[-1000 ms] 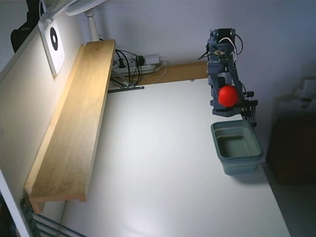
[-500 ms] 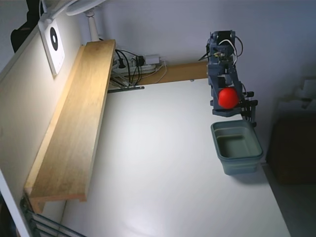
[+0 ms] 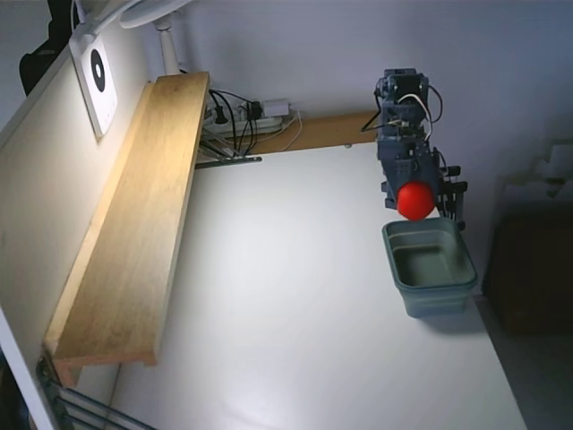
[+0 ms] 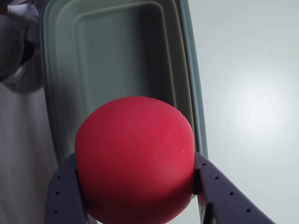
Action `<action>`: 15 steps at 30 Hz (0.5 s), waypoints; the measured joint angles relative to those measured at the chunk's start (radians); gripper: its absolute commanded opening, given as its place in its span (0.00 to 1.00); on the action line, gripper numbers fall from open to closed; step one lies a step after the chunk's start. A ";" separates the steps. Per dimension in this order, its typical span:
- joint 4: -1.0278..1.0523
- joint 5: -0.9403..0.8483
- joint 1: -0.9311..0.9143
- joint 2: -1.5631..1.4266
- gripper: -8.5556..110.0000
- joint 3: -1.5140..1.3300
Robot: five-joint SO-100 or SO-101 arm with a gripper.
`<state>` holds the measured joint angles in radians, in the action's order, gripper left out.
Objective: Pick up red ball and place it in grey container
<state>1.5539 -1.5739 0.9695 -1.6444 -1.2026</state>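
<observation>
Tool [image 4: 135,186] is gripping the red ball [image 4: 134,161], one dark finger [image 4: 63,193] pressing each side of it in the wrist view; jaws are spread only as wide as the ball itself. Small holes are dotting the finger faces.

In the fixed view the tool [image 3: 415,208] is hanging in the air with the red ball [image 3: 415,201] held clear of the table [image 3: 295,313]. The ball is sitting just over the far rim of the grey container [image 3: 430,266], toward the arm's base side. Wrist view is agreeing: the grey container [image 4: 121,60] is lying open directly beyond the ball, its bare floor and rolled rim showing, nothing lying inside that I can make out.

The arm [image 3: 405,125] is rising behind the container, wires looping off its upper joints.

The container is resting on the white table near the table's right edge in the fixed view. Well away from the container, across the table to the left, a long wooden shelf [image 3: 134,233] is running along the wall. Beyond the container and to its left, at the back of the table, a power strip with a tangle of cables [image 3: 246,116] is lying beside the shelf's far end. A white card with a dark spot [image 3: 97,76] is leaning on the wall above the shelf.
</observation>
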 measured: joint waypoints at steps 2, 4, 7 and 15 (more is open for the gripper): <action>-0.002 0.000 0.000 0.043 0.27 0.035; -0.002 0.000 0.000 0.091 0.27 0.074; -0.005 0.000 0.000 0.135 0.27 0.121; -0.005 0.000 0.000 0.150 0.39 0.153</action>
<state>1.5493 -1.5739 0.9695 -1.4941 -1.0492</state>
